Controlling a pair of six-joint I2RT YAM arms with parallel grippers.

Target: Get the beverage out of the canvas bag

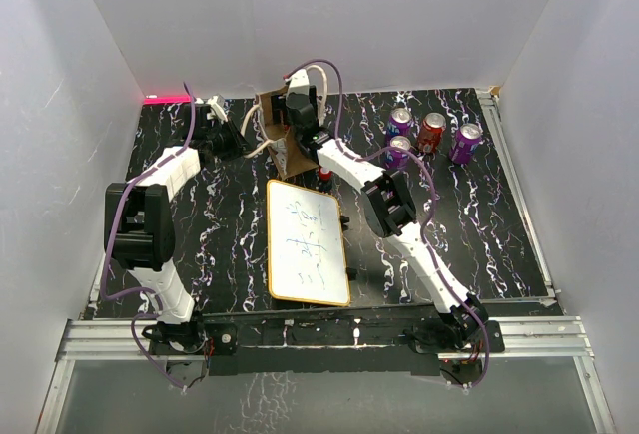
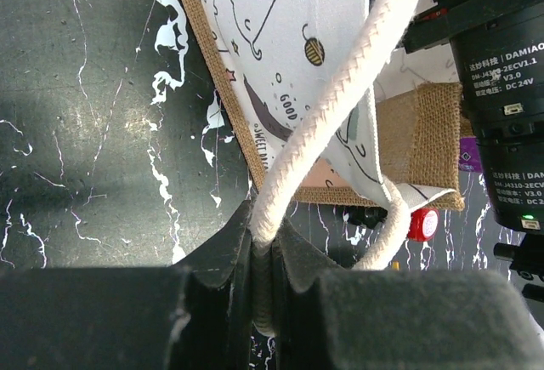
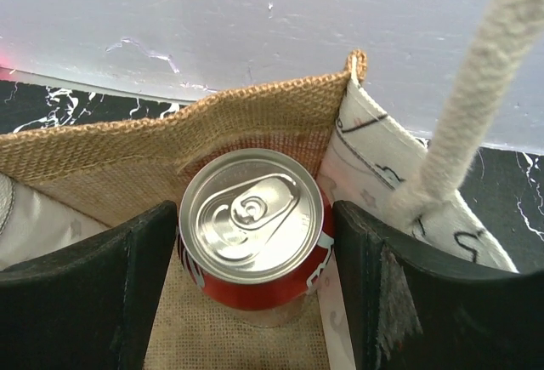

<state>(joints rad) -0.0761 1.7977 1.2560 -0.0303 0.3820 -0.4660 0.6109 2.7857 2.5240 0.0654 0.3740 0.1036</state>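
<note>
The canvas bag (image 1: pixel 281 145) stands at the back of the table, and its woven brown wall (image 3: pixel 127 153) fills the right wrist view. Inside it a red beverage can (image 3: pixel 251 225) stands upright, silver top showing. My right gripper (image 3: pixel 255 247) reaches down into the bag, its two black fingers pressed against the can's left and right sides. My left gripper (image 2: pixel 266 247) is shut on one cream rope handle (image 2: pixel 340 98) and holds it out to the bag's left. The other handle (image 3: pixel 476 89) rises beside my right gripper's fingers.
Several cans, purple (image 1: pixel 401 120) and red (image 1: pixel 431 132), stand at the back right. A white board with a yellow rim (image 1: pixel 307 242) lies in the middle of the table. White walls close in the back and both sides.
</note>
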